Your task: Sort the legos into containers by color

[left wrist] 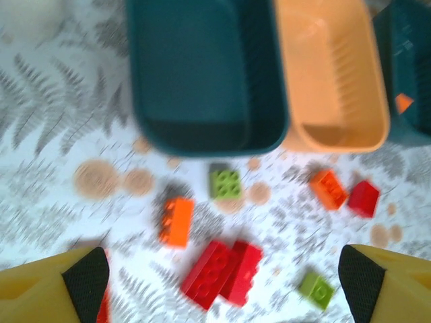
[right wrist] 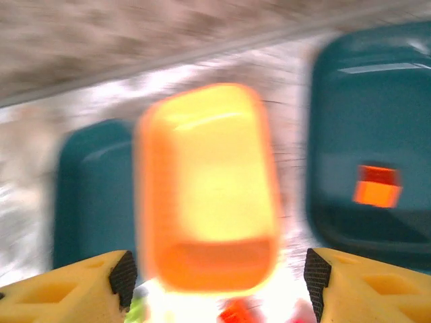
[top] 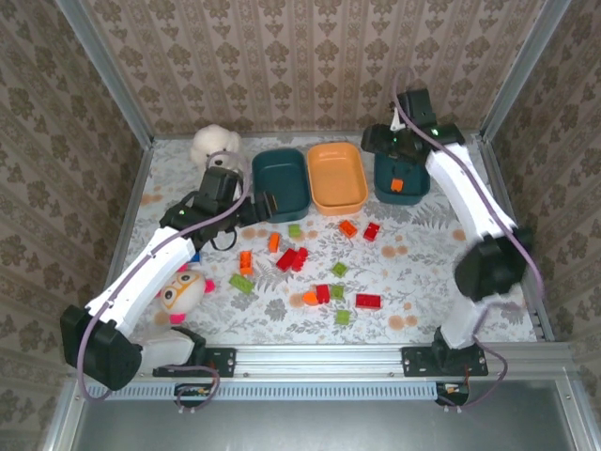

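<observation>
Your left gripper [left wrist: 222, 274] has its jaws spread wide with nothing between them. In its wrist view the black pads [left wrist: 87, 279] sit at the bottom corners. On the table [top: 423, 282] between them lie two red bricks [left wrist: 223, 272], side by side and touching. Near those you can pick out an orange brick [left wrist: 176, 221], a green brick [left wrist: 225, 182] just short of the left teal bin [top: 280, 178], and another green one [left wrist: 316, 289] close to the right pad. From above, this gripper hovers at the near edge of that bin.

Your right gripper [right wrist: 220, 276] is also spread and empty. It hangs over the far side of the right teal bin [top: 401, 178] (its wrist view is badly blurred, so fine detail is lost). One orange lego [right wrist: 377, 186] lies inside that bin.

The three bins stand in a row at the far side of the table, with the orange bin [top: 336, 177] between the two teal ones. The remaining legos [top: 310, 268] — red, orange and green — are scattered on the table between the bins and the arm bases.

A white plush dog [top: 214, 143] sits near the far left corner, and a doll [top: 180, 289] lies beside the left arm.
</observation>
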Motion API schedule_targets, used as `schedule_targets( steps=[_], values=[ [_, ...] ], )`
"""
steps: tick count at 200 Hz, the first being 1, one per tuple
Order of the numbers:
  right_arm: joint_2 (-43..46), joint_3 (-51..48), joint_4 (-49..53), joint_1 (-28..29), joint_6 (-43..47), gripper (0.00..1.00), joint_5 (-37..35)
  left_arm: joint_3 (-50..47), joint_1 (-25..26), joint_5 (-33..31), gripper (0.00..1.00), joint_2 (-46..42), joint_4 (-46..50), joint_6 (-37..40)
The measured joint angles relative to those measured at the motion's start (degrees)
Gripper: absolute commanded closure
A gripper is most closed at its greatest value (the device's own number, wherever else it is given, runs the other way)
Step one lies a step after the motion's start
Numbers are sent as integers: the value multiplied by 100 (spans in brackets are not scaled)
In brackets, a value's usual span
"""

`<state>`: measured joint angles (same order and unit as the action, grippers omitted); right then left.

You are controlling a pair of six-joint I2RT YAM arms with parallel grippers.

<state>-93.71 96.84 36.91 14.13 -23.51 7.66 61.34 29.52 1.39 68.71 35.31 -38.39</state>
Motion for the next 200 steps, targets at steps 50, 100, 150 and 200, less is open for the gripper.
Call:
schedule_targets(
  steps=[50, 100, 150, 200],
  values=[
    [2057, -3397, -2068, 1473, 168, 24, 1152, -1220, 31, -254, 27, -597, 940, -859],
    [2240, -4881, -2223, 2518, 214, 24, 1414, -2288, 267, -313, 34, -658, 1154, -2444],
    [2105, -4822, -2494, 2542, 295, 25, 1589, -2500, 356, -271, 34, -315, 686, -3414],
    [1895, -4721, -2490, 2542, 417, 25, 1696, -2500, 466, -269, 33, 175, 278, -3775]
  ],
)
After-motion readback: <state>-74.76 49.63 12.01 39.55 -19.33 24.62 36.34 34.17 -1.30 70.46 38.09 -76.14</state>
